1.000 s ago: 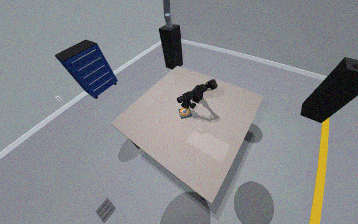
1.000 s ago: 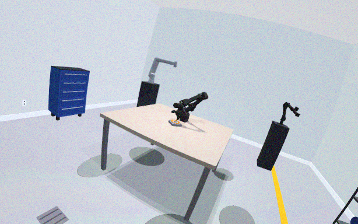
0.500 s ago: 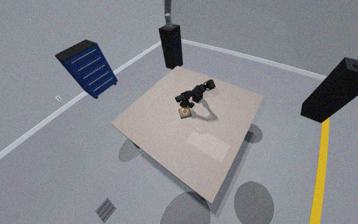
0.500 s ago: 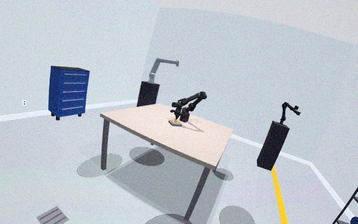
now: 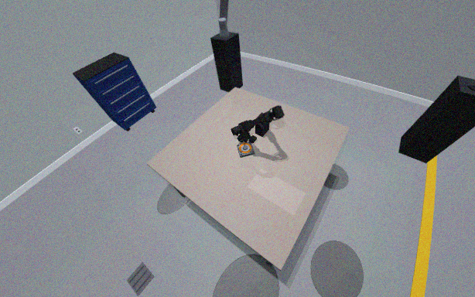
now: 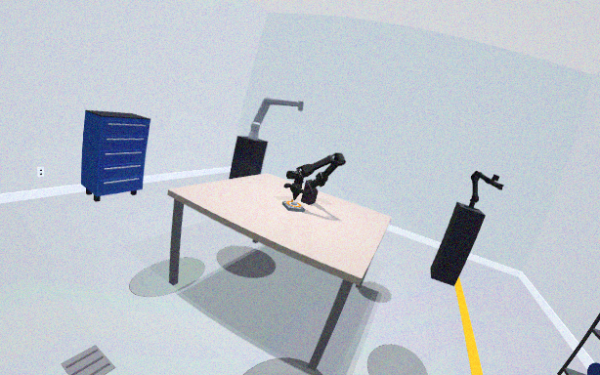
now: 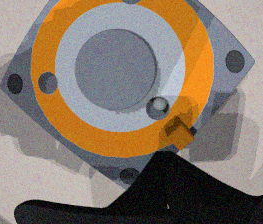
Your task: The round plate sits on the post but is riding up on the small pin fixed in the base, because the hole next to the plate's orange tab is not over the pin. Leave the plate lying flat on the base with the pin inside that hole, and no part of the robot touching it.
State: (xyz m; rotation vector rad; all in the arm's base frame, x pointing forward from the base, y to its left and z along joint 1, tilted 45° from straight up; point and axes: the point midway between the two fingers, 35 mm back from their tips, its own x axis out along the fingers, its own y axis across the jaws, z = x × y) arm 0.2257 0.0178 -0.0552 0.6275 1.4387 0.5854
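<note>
Gripper (image 7: pixel 170 211) fully closed, holding nothing, tips at the orange tab (image 7: pixel 176 124). Table (image 5: pixel 213 182) carries the square grey base (image 7: pixel 230 90). Round plate (image 7: pixel 62 106) sits on the post (image 7: pixel 115 68); pin (image 7: pixel 158 106) shows beside the tab.

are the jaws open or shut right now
Shut, and holding nothing. In the wrist view the gripper shows its two dark fingers meeting in one point with no gap, right beside the orange tab of the plate.

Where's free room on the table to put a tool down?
Bare table stretches left of the base and down to the near corner. Crowded spot: base, plate and shut jaws at the arm.
</note>
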